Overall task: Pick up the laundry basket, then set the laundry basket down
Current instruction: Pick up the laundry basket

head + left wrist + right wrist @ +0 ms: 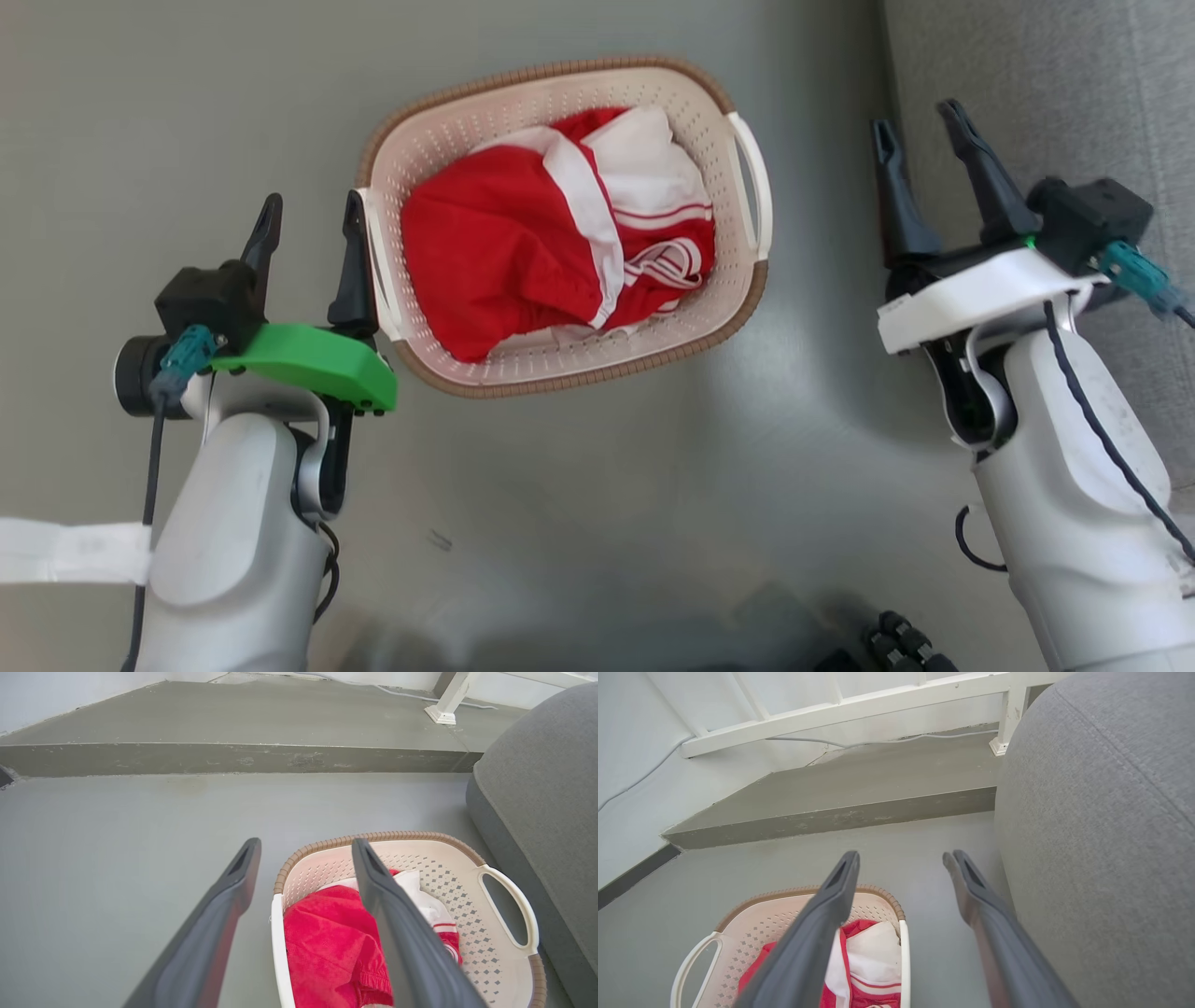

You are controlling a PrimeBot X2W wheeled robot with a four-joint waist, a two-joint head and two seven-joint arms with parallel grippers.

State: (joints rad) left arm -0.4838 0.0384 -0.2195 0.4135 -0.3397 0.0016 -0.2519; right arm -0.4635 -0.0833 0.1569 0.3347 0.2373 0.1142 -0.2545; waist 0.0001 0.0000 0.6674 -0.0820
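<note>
Laundry basket [439,131], perforated cream plastic with brown woven rim, rests on smooth grey floor [607,485]. Left gripper [313,201] adjoins its handle [385,289], right gripper [915,117] stands apart; both spread wide, empty.

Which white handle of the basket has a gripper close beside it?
The handle on the robot's left: the left gripper is beside it; bare floor separates the right gripper from the other handle.

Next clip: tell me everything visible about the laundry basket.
The laundry basket is cream perforated plastic, rounded-rectangular, with a brown woven-look rim and two white side handles. It sits upright on the grey floor, holding red and white clothing. The open left pincer straddles one handle; contact is unclear. The right pincer is apart from it.
</note>
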